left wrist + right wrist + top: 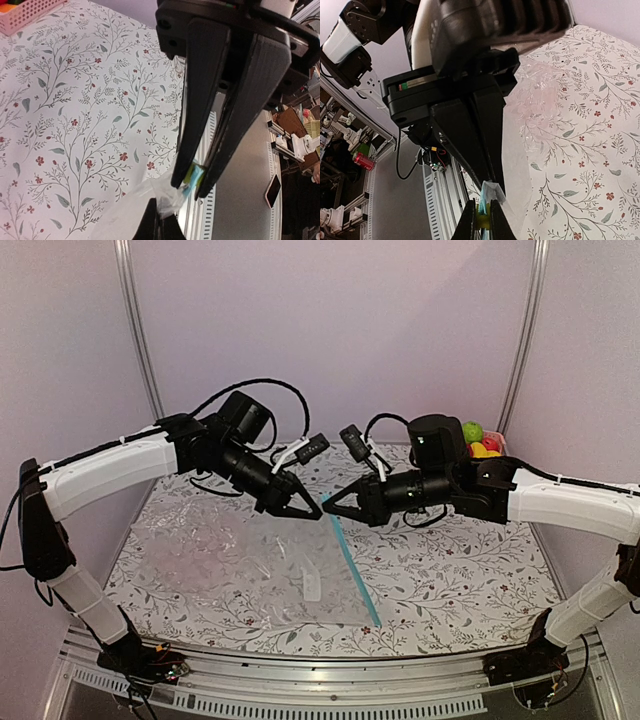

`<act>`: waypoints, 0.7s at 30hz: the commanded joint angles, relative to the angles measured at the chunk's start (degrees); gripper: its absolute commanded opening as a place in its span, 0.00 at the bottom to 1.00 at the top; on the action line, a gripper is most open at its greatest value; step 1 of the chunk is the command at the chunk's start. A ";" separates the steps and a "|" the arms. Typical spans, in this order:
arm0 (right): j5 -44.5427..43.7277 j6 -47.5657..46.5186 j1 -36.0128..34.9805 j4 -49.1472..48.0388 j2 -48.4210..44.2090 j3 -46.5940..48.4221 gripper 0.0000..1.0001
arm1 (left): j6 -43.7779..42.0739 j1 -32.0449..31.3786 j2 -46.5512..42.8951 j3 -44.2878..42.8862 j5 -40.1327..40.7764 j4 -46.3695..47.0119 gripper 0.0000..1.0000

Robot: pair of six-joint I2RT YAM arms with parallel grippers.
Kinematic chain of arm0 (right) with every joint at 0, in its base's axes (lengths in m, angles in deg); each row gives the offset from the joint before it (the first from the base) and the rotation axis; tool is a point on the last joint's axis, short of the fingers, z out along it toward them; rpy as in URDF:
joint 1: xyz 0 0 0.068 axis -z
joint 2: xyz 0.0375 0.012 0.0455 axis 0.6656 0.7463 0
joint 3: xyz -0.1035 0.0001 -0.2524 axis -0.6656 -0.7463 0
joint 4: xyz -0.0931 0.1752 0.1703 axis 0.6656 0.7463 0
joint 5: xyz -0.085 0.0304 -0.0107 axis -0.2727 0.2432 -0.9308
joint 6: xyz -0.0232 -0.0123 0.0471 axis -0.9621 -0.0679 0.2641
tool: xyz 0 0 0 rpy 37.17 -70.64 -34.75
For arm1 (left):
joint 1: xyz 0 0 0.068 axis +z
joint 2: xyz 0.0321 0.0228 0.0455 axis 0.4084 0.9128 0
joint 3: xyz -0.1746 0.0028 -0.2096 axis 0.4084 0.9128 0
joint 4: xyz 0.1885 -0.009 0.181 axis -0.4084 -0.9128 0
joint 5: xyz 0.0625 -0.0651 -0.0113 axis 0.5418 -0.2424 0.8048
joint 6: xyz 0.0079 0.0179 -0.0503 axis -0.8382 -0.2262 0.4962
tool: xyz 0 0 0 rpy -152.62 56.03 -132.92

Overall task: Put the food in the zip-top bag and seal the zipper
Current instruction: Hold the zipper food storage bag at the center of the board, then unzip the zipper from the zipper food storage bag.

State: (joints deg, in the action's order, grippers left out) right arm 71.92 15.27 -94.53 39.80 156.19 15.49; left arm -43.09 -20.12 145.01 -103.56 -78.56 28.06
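L pincer [311, 511] pinches zipper [352, 572] end; R pincer [331, 508] too

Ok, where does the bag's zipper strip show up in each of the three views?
Top external: the zipper runs diagonally from the centre toward the near edge.
Left wrist: a short teal piece pinched in the right gripper, lower centre-right.
Right wrist: bottom centre, just above the right gripper.
Shared landmark: the floral tablecloth.

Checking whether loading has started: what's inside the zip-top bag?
No food shows through the clear zip-top bag, only the floral table. The corner pinched at the zipper by the left pincer and right pincer is covered.
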 commanded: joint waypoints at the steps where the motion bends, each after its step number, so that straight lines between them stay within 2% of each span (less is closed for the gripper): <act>1: -1.37 0.10 0.26 0.52 0.07 -1.22 0.00 | 0.81 0.28 -2.26 0.51 2.16 2.20 0.00; 21: -2.81 -0.26 0.31 1.84 0.80 -1.70 0.00 | 3.61 2.10 -3.60 1.71 3.51 5.58 0.00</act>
State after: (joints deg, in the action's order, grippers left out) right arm 69.28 15.22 -94.50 39.31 156.21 15.40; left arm -40.51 -19.49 143.20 -102.14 -76.38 31.16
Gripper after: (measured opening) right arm 0.048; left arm 0.005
